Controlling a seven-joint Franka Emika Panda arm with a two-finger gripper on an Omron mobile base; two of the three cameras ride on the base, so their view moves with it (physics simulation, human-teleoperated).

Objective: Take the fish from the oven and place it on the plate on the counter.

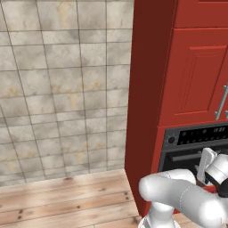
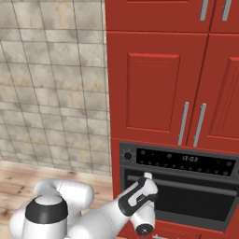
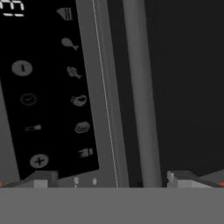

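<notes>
Even, flat rendered light fills both base views, with no clear source and no hard glare. The tiled wall [image 1: 62, 89] and red cabinets [image 2: 156, 84] read bright and slightly soft from low resolution. The oven [image 2: 186, 186] door stays nearly black, with only a faint sheen on its handle [image 3: 140, 92]. The hand view is dim but clear.

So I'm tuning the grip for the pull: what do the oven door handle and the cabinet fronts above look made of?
The oven door handle looks like brushed grey metal: a plain matte bar with a soft sheen. The cabinet fronts look like red painted wood, judging by the raised panel framing and even satin colour; being rendered, neither is certain.
</notes>
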